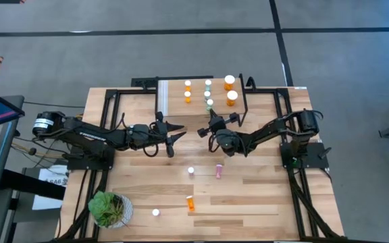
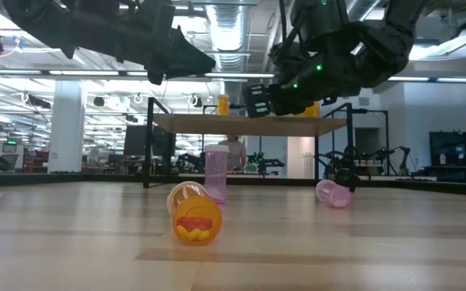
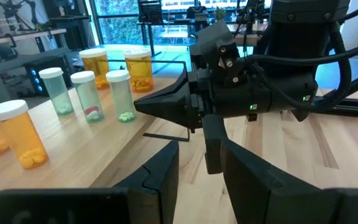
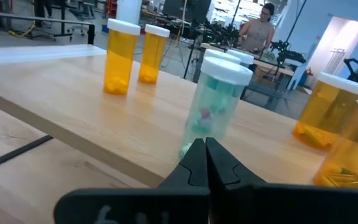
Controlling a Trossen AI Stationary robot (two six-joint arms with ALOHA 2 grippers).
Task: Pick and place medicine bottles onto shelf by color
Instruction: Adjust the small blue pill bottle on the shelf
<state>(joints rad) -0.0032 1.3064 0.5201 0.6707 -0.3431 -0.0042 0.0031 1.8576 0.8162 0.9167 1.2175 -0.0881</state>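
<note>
Medicine bottles [image 1: 208, 92] are standing grouped by color on the shelf [image 1: 198, 101] at twelve o'clock of the surface [image 1: 262, 196]. Right tool [image 1: 205, 129], fingers pressed together and empty, is hovering at the shelf's front edge; left tool [image 1: 178, 131] is waiting spread apart, empty. Right should be heading toward the pink bottle [image 1: 218, 171] at six o'clock, opening before descending.

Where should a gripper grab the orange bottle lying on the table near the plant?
The orange bottle lies on its side. Come straight down and close the fingers across the cylindrical body at mid-length, clear of the cap; the round sides would likely roll under an off-centre pinch. The plant stands clear.
</note>
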